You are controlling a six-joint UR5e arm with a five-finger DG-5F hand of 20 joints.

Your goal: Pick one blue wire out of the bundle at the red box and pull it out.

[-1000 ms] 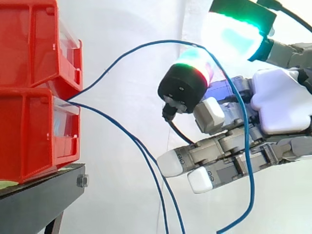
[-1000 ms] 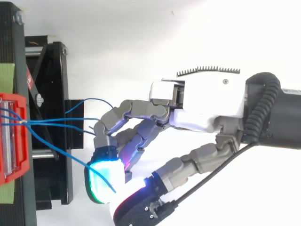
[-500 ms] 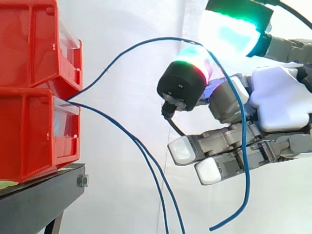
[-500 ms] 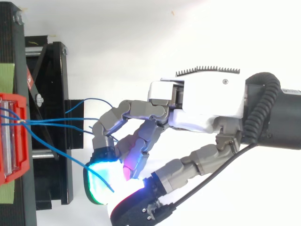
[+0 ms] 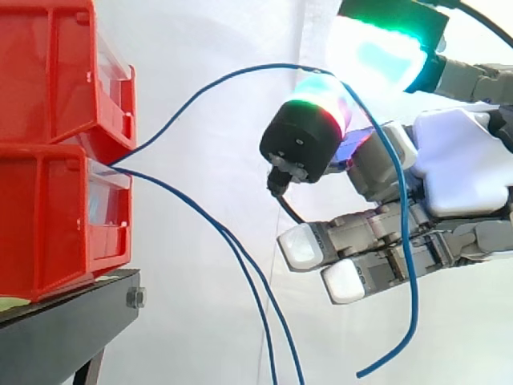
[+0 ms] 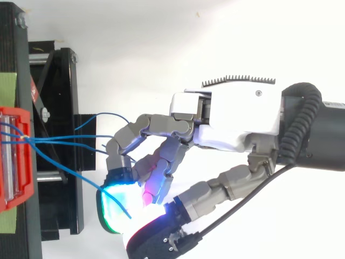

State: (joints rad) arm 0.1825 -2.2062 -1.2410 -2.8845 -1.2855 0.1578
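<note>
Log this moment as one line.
hand: partly open near blue wire | wire: arcs from red box, free end dangling | extraction: pending

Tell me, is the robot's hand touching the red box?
Apart. In the side view, white curtain shows between the hand and the red box; only a blue wire crosses the gap.

In the side view the red bins [image 5: 56,160] are cut off at the left edge, the hand [image 5: 461,164] at the right; 2 blue wires [image 5: 227,236] leave the bottom edge.
</note>
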